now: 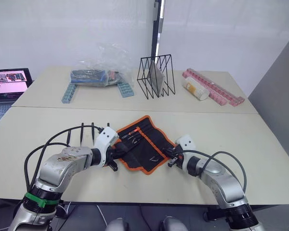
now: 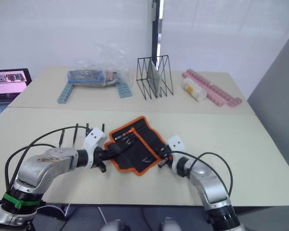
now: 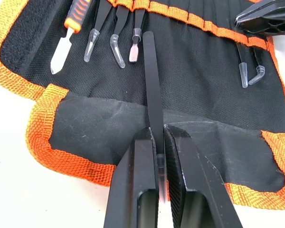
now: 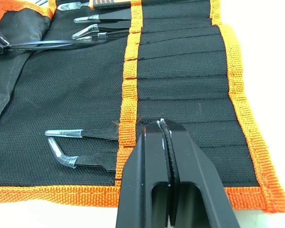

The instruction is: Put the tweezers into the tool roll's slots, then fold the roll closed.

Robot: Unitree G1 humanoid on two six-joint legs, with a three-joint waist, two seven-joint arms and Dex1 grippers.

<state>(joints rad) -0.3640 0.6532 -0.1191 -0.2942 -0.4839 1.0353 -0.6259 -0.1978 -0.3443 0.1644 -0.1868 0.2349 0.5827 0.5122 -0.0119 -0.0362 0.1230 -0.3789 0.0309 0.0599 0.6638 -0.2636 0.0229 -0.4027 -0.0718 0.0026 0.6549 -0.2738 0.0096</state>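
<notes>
1. 2 arms reach in over the pale table (image 1: 260,159); the tool roll (image 1: 145,144) lies spread open between them, near the table's front edge, orange edging all round and an orange stripe across its inner face.
2. Left gripper (image 3: 160,137) is clenched on 1 slim black tweezer (image 3: 152,80); its fingers pinch the tweezer's near end over the roll's plain flap, and the tweezer runs straight up toward the orange stripe, its far end at the row of slots (image 4: 180,71).
3. Beside that held tweezer, 3 tweezers (image 3: 115,35) sit tucked under the stripe with clear caps on their exposed tips; an orange-handled blade tool (image 3: 70,23) lies beyond them at the roll's end.
4. 2 more capped tweezers (image 4: 83,147) sit in slots at the roll's other end, one straight, one with a bent tip; they are just beside the right gripper.
5. Right gripper (image 4: 164,124) has its fingers pressed together, nothing visible between them; the tips rest on the black fabric of the slots, right next to the orange stripe.
6. Several slots between the 2 groups of tweezers show flat black fabric.
7. At the back of the table stand a black wire rack (image 1: 156,76), blue toothed bars (image 1: 69,92), a clear bag (image 1: 98,70) and pink bars (image 1: 214,86); a laptop (image 1: 8,83) sits at the far left.
</notes>
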